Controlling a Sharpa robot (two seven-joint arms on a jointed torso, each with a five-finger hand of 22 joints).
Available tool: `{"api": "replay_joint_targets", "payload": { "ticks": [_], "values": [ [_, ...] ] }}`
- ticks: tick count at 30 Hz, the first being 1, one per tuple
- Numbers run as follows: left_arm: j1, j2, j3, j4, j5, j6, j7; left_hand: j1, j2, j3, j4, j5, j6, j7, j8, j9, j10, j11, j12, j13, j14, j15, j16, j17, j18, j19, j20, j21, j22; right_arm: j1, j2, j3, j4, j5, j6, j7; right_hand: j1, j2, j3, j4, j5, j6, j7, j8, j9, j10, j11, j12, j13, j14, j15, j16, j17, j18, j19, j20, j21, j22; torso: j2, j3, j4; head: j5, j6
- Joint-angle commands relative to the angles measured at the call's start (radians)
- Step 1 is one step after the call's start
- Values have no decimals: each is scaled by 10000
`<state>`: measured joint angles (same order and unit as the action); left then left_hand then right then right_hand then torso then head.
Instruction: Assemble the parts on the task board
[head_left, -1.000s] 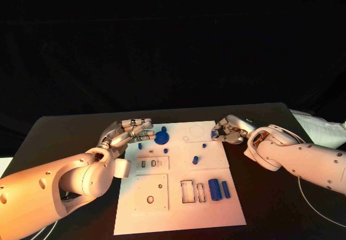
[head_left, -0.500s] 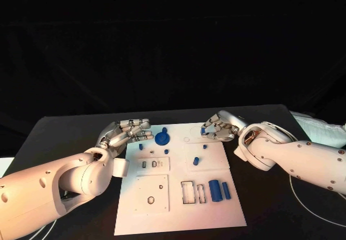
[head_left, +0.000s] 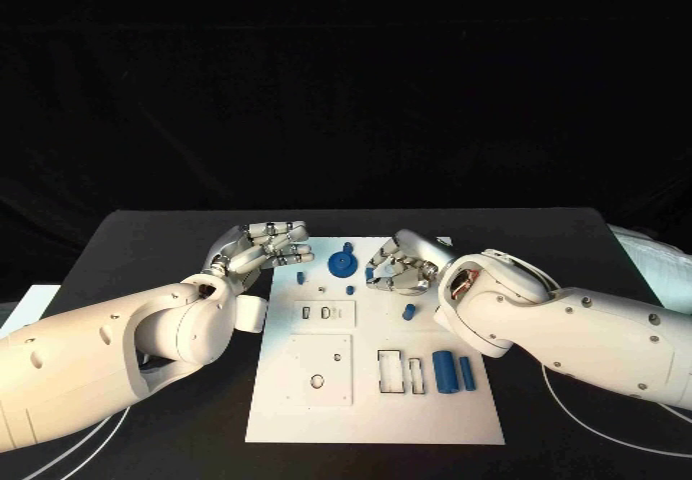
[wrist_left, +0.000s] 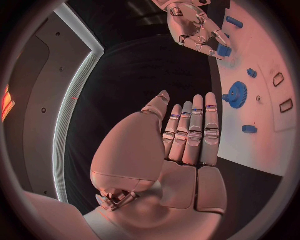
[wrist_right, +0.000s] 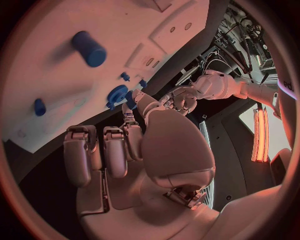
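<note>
R hand (head_left: 397, 270) pinches small blue part (wrist_left: 224, 50), clear in L-wrist view; L hand (head_left: 267, 250) empty, fingers straight.

Black tabletop (head_left: 144, 250), matte and dark, running to a far edge against a black backdrop. White task board (head_left: 372, 415) lying flat at its middle, long side pointing away from the robot, dark surface showing on both flanks. White cables (head_left: 599, 420) trailing across the near right part, and another looped at the near left corner.
</note>
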<state>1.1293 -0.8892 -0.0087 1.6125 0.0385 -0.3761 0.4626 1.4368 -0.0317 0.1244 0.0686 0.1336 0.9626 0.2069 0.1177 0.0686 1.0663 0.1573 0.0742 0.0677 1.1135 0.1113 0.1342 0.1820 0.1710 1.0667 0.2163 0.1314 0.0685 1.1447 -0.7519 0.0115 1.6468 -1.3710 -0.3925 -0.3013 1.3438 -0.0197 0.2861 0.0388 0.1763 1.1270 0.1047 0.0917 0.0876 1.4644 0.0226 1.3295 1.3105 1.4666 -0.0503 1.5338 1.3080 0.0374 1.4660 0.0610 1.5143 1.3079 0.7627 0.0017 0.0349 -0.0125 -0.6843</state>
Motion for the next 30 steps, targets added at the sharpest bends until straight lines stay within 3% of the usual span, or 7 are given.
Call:
{"api": "replay_joint_targets", "payload": {
  "ticks": [1, 3, 10, 30],
  "values": [
    [3, 11, 6, -8, 125, 256, 36, 27, 51, 0, -51, -60, -77, 21, -47, -17, -48, 36, -56, -15, 28, 33, -69, 14, 105, 58, 31, -62, -12, -168, 242, -30, 60, -1308, 324, -705, 59, 143, 34, 9, 24, 51, -30, 67, 91, -9, -46, -36, 1025, 866, -15, -23, 1788, -79, 414, -62, -21, 1289, -32, -73, 87, 26, -87],
    [4, 8, 6, -8, 130, 249, 40, 27, 51, 0, -51, -60, -77, 21, -47, -17, -48, 36, -56, -15, 28, 33, -69, 14, 105, 58, 31, -62, -12, -270, 345, -41, 57, -1467, 323, -758, 52, 142, 33, 10, 26, 48, -28, 64, 90, -10, -45, -37, 1025, 864, -15, -26, 1781, -78, 411, -61, -24, 1283, -34, -88, 113, 29, -106],
    [5, -24, 7, 49, 137, 231, 57, 27, 51, 0, -51, -60, -77, 21, -47, -17, -48, 36, -56, -15, 28, 33, -69, 14, 105, 58, 31, -62, -12, -627, 797, -67, -113, -1857, 335, -860, 42, 137, 32, 9, 27, 49, -28, 63, 92, -8, -45, -34, 1028, 863, -13, -28, 1777, -77, 410, -61, -25, 1280, -28, -128, 114, 97, -178],
    [8, -31, 8, 133, 139, 295, 12, 8, 55, -17, -68, -59, -99, 36, -70, -18, -76, 48, -80, -18, 30, 38, -88, 23, 105, 64, 35, -82, -12, -860, 1346, -94, -581, -2192, 409, -928, -79, 77, 1, 23, 31, 40, -20, 41, 97, -8, -37, -38, 1033, 860, -6, -39, 1758, -72, 400, -54, -38, 1256, -28, -98, 106, 191, -285]
  ]
}}
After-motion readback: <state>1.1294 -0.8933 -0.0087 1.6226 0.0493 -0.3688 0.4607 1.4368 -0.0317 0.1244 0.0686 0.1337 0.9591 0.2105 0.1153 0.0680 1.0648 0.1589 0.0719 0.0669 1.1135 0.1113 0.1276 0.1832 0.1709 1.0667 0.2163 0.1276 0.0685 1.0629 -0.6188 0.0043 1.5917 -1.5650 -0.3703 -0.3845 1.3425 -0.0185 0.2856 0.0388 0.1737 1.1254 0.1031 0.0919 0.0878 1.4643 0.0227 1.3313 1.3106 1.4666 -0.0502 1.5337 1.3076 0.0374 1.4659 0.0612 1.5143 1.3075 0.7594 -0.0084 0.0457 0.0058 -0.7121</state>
